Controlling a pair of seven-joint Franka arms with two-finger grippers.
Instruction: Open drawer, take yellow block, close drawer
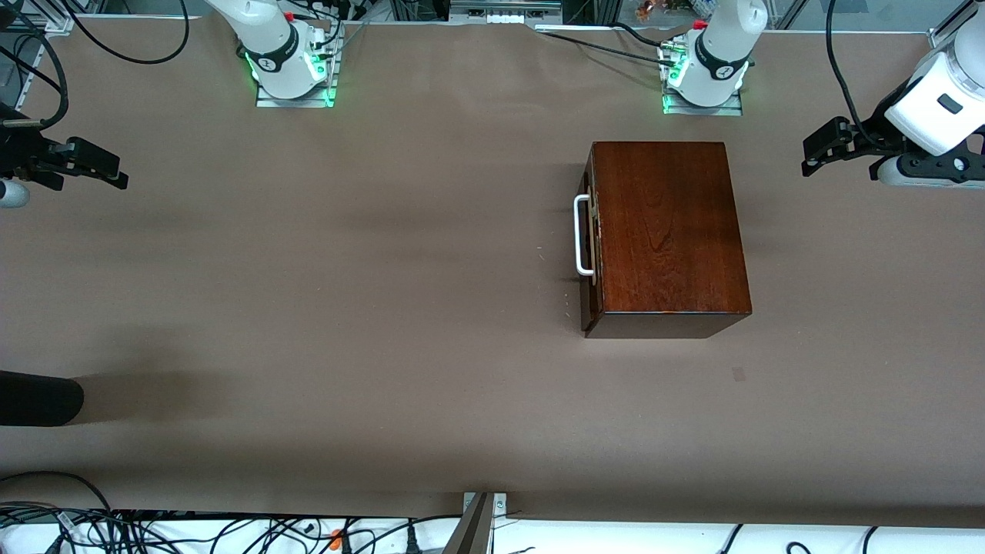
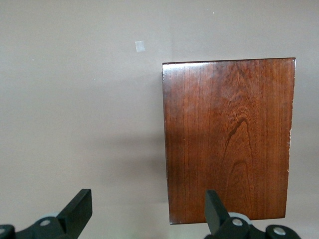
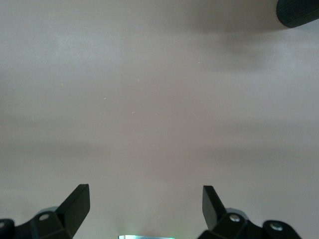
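Fully shut, the drawer (image 1: 591, 235) sits flush in the dark wooden box (image 1: 669, 231), its white handle (image 1: 582, 235) facing the right arm's end of the table (image 1: 346, 308); no yellow block shows. Both arms wait. Over the table's edge beside the box, the left gripper (image 1: 817, 154) hangs with fingers spread wide, empty. At the other end, the right gripper (image 1: 108, 171) also hangs spread wide, touching nothing.

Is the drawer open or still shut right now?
Shut. The drawer front sits flush with the wooden box, its white handle close against it, and no pale tray shows.
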